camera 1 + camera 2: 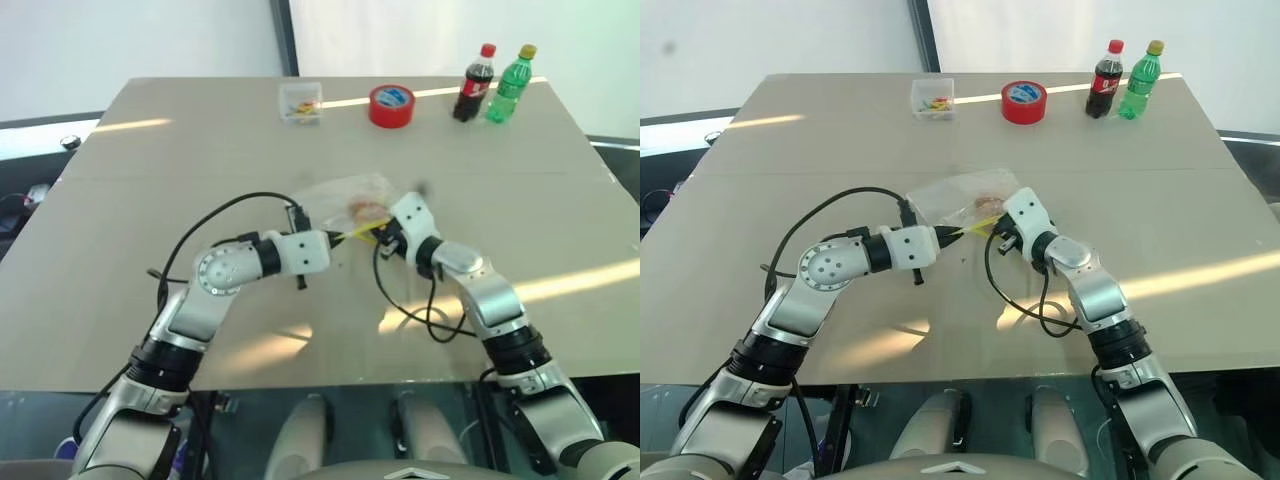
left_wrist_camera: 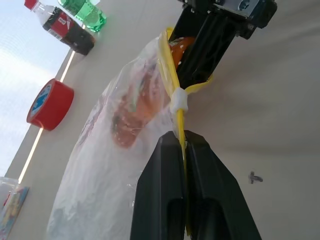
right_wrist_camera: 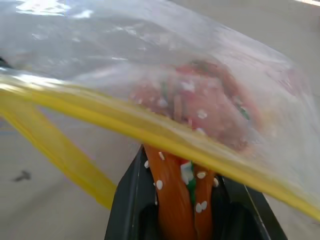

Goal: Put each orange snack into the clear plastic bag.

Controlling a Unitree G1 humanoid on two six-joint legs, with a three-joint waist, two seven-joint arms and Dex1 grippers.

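Observation:
The clear plastic bag (image 1: 345,196) lies at the table's middle, its mouth edged by a yellow strip (image 2: 178,118). My left gripper (image 2: 183,137) is shut on that strip and holds the mouth up. One orange snack (image 2: 136,116), speckled white, sits inside the bag. My right gripper (image 3: 182,165) is shut on a second orange snack (image 3: 174,196), which sits right at the bag's mouth and touches the yellow edge. In the head views the two grippers meet at the near edge of the bag, the right gripper (image 1: 386,230) coming in from the right.
Along the table's far side stand a small clear box (image 1: 301,102) with colourful bits, a red tape roll (image 1: 391,105), a cola bottle (image 1: 475,83) and a green bottle (image 1: 511,84). Black cables loop beside both forearms.

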